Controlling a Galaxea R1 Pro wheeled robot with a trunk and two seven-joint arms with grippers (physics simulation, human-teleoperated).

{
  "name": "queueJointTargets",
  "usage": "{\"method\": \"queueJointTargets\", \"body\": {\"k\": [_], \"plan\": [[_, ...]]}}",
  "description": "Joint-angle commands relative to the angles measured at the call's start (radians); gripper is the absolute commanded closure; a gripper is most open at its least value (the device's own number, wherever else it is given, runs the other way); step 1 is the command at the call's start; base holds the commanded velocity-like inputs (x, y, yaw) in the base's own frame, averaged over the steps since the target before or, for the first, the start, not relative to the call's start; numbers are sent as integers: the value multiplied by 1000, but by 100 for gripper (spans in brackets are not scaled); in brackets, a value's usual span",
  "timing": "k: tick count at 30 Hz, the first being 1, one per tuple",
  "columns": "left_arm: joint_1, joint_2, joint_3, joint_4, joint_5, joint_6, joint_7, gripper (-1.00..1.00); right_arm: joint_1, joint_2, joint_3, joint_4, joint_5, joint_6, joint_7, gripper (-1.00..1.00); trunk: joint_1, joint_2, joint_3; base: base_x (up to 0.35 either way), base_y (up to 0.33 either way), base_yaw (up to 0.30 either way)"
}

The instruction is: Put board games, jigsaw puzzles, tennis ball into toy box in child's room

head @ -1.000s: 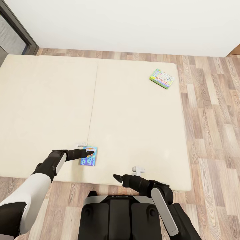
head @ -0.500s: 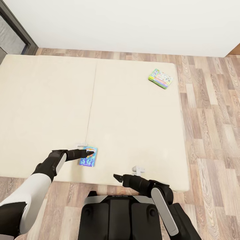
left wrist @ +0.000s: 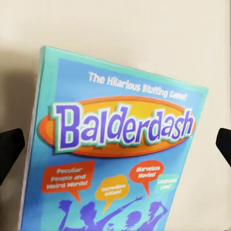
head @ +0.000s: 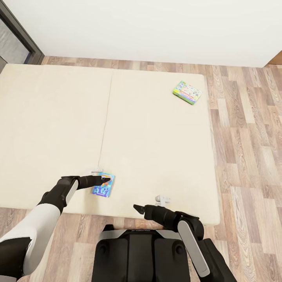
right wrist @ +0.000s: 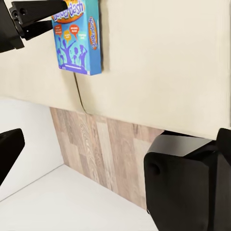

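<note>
Left wrist view: blue board game (left wrist: 115,154), a thin, stiff, light, slick-lidded box, lies flat near the bed (head: 156,129) front edge between the wide-open left tool (left wrist: 115,144) fingers, best taken across its long edges.

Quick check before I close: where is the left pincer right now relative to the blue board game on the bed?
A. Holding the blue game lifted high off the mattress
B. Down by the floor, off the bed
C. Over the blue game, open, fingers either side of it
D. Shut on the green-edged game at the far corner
C: in the left wrist view the blue board game lies between two spread fingertips; the head view puts the left pincer over it on the bed.
</note>
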Motion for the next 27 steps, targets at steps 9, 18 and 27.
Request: {"method": "queueJointTargets", "body": {"k": [9,18,27], "plan": [[1,6,2,0,1,9,-4,-100,0,-1,-3,-1,6,5,6,-100,1,-2,-1,0,-22,0],[4,13,2,8,1,39,-3,-100,0,-1,-3,-1,6,5,6,-100,1,-2,-1,0,-2,0],[5,34,1,10,-1,73,-3,-100,0,-1,-3,-1,6,5,6,-100,1,-2,-1,0,0,0]]}}
